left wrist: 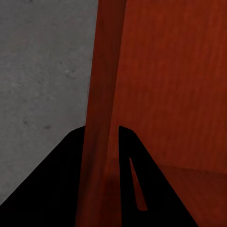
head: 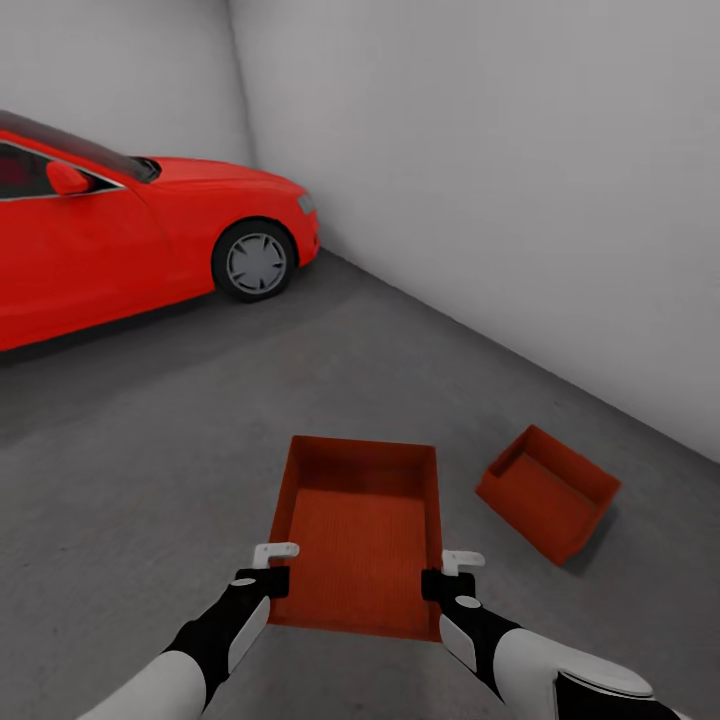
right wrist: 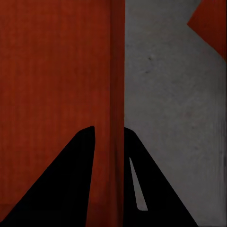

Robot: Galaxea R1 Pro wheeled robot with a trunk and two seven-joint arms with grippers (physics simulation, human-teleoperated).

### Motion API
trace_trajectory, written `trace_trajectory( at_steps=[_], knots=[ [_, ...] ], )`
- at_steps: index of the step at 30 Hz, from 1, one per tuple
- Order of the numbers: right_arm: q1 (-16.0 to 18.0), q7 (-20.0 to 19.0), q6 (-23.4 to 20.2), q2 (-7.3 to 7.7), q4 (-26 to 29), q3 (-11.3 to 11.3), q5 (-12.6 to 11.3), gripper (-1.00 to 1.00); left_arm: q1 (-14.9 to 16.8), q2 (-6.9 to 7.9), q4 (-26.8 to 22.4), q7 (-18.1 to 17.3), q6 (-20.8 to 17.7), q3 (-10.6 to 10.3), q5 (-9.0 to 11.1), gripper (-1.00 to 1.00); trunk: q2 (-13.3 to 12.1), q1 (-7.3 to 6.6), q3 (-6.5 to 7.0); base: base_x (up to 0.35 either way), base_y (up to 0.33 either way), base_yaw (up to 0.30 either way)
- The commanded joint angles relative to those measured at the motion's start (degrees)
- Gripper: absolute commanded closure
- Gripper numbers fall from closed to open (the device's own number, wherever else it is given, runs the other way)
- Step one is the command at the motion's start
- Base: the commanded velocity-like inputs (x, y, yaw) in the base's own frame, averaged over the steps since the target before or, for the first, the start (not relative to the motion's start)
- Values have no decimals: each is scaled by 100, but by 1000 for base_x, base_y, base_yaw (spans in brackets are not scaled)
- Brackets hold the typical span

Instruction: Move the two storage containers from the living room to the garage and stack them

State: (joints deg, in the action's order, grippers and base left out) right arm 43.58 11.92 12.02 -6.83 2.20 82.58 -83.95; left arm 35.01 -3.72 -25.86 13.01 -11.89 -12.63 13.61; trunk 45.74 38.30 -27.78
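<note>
Head view: left gripper and right gripper each clamp the held container; second container on floor.

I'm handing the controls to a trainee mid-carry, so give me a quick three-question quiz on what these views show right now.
1. True or false: both end effectors, left and right, grip opposite side walls of the carried bin.
2. Multiple choice: where is the second bin? A) inside the carried bin; B) on the grey floor to the robot's right, near the wall; C) beside the car's wheel.
3. Fill in: the vehicle parked at the far left is a red ____.

Key: 1 true; 2 B; 3 car.
</note>
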Motion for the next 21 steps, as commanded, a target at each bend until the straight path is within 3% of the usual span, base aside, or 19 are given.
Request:
trace_trajectory(
  at_steps=[1, 21],
  knots=[
    [1, 12, 2, 9, -97, 112, -81, 100, 6, 240, -288, 79, 38, 24, -15, 100, 5, 1, -7, 0, 0, -263],
    [1, 12, 3, 15, -97, 110, -86, 100, 6, 240, -290, 79, 35, 24, -7, 100, 5, 1, -7, 0, 0, -263]
  ],
)
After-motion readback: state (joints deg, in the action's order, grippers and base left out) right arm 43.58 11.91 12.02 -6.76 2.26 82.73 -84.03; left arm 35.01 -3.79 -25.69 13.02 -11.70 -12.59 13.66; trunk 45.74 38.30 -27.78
